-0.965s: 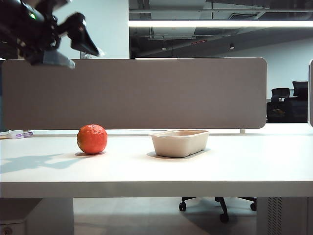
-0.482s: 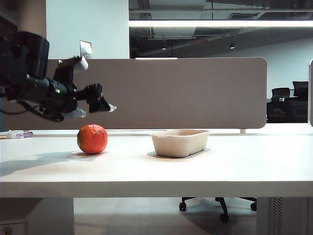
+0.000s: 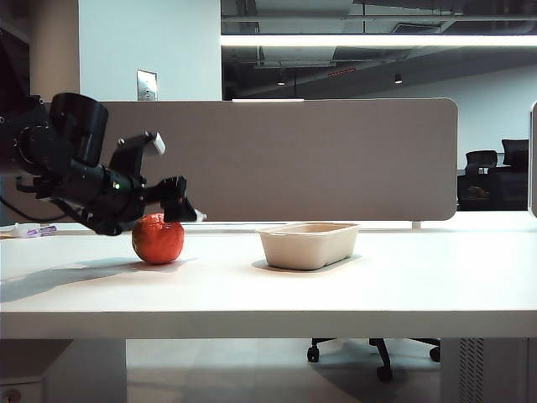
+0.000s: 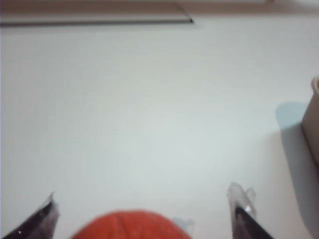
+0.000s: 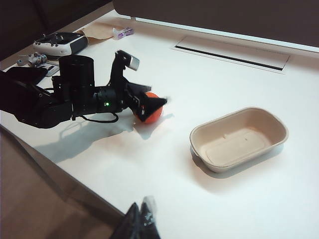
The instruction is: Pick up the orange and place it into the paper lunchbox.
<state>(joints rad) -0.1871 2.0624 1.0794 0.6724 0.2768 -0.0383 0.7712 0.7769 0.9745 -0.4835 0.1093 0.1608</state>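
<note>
Exterior view: left gripper poised over the orange, jaws spread wide and holding nothing.

On the white table the orange sits left of centre, with the paper lunchbox well apart to its right, lidless and with nothing in it. From the left wrist view the orange shows between the two spread fingertips, neither one touching it. From the right wrist view the right gripper hangs over the table's near edge, its fingers seemingly pressed together and carrying nothing; a remote controller lies at the far left corner.
</note>
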